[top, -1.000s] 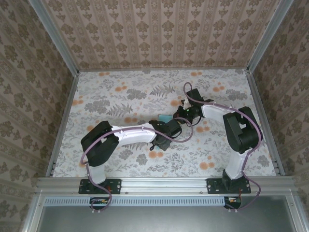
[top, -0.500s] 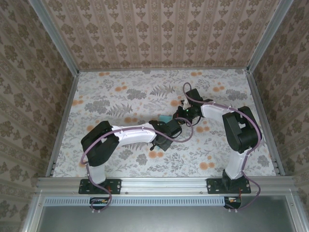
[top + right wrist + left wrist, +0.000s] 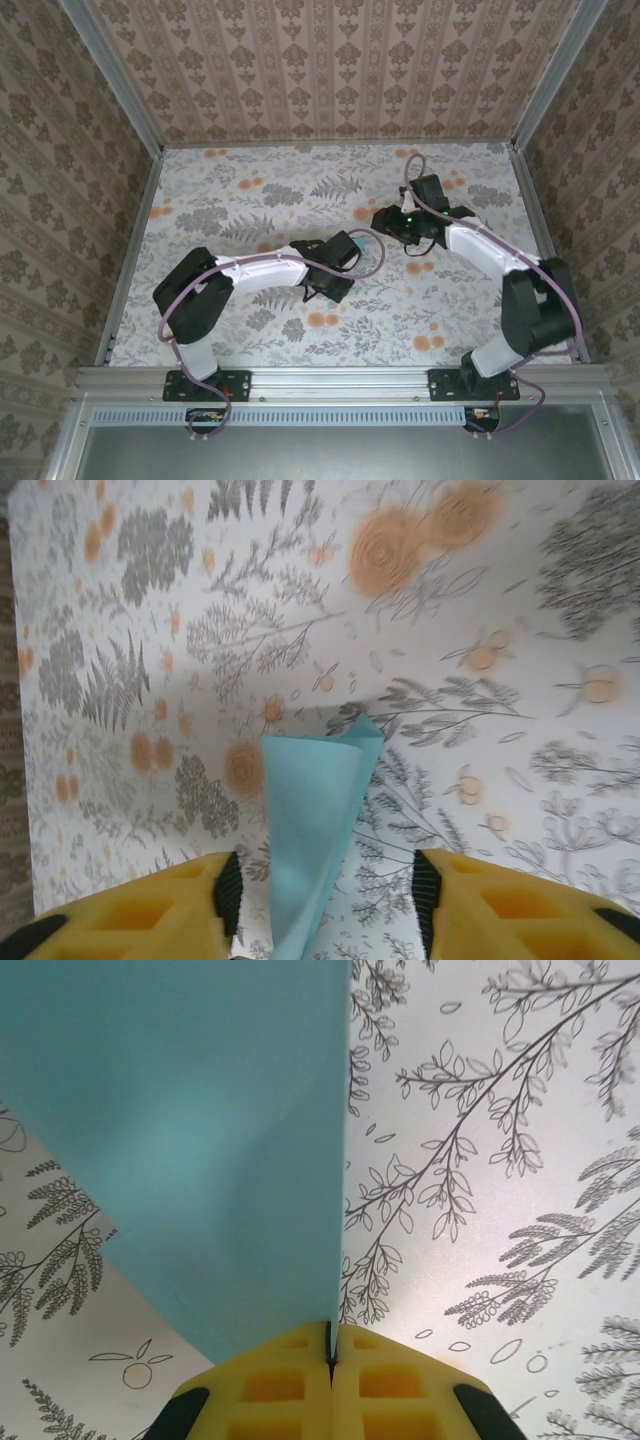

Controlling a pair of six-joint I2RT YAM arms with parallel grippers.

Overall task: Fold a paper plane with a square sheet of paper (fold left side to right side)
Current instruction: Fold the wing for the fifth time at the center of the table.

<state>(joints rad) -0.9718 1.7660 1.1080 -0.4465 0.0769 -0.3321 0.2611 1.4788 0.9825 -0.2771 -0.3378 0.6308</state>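
Observation:
The square sheet of paper is light blue and folded over on itself. In the left wrist view my left gripper is shut on its near edge, yellow pads pressed together, and the sheet stands up from the floral table. In the right wrist view the same paper rises as a narrow curled fold with a pointed tip. It stands between the spread fingers of my right gripper, which is open and touches nothing. From above, the left gripper and right gripper are close together at mid-table.
The floral tabletop is bounded by aluminium rails and patterned walls. A purple cable loops beside the left wrist. The right arm's elbow sits far out to the right.
The right gripper has opened, let go of the paper and drawn back as its elbow swung right. The left gripper has closed on the paper.

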